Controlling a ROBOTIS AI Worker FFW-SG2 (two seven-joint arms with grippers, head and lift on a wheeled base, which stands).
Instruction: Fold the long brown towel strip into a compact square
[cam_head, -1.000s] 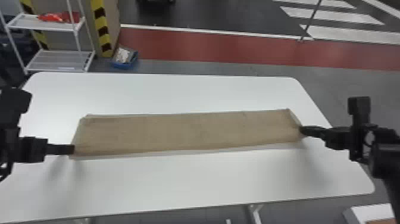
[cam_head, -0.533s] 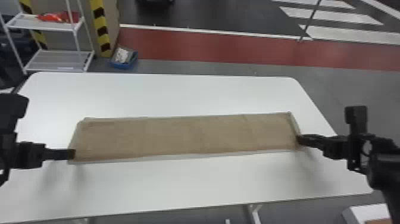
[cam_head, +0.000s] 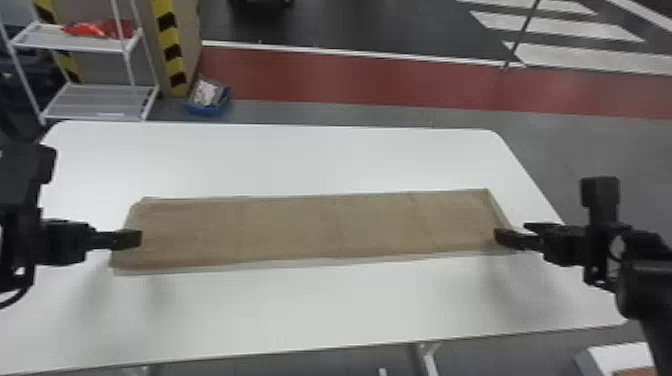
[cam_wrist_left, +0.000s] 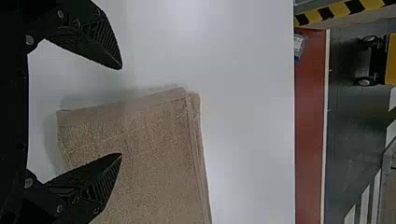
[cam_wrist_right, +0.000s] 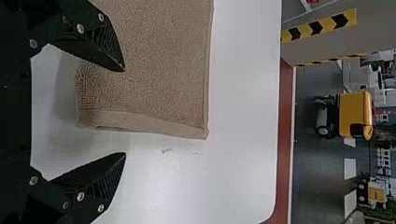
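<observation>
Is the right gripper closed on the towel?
No, the right gripper has its fingers wide apart, with the end of the towel lying flat between them.

White shelf rack (cam_head: 100, 94) behind table (cam_head: 320, 160) — red floor band (cam_head: 400, 82), blue bin (cam_head: 207, 107) — yellow-black striped post (cam_head: 172, 55).

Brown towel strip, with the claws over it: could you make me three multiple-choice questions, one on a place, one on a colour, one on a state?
1. Where is the towel strip?
A) on the shelf
B) on the table
C) on the floor

2. What colour is the table?
A) white
B) green
C) black

3. How is the left claw?
A) shut on the towel strip
B) shut on nothing
C) open

1 B: the cloth lies spread along it.
2 A: its bare surface is white.
3 C: its two tips stand apart.
</observation>
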